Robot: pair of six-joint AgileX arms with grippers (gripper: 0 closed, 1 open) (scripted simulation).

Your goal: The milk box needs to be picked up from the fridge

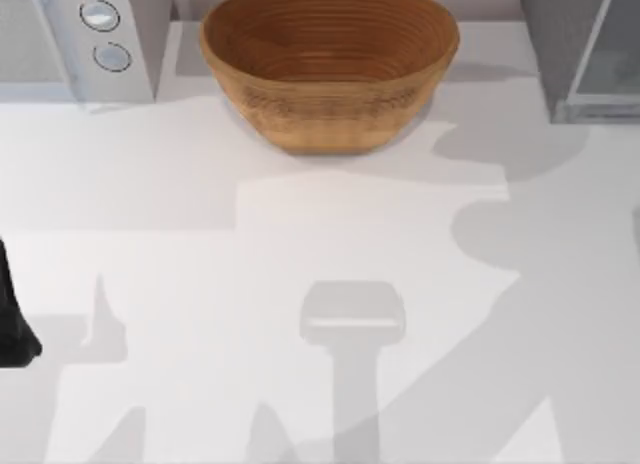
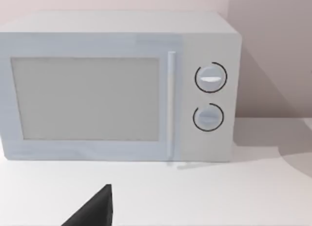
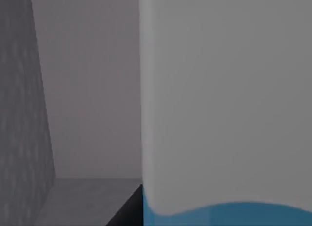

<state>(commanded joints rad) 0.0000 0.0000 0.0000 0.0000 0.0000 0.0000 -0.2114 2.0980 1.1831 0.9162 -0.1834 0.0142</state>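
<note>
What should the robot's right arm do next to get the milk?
Probably close the right pincer on the milk box and lift gently. The right wrist view sits very close to its white top, inside the fridge, so it seems within grasp, though the fingers' state is unclear.

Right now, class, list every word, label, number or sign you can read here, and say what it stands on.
None can be read.
Microwave: two round knobs, no lettering or numbers.
Milk box: plain white above blue, no print.
Fridge and bowl: unmarked.
</note>
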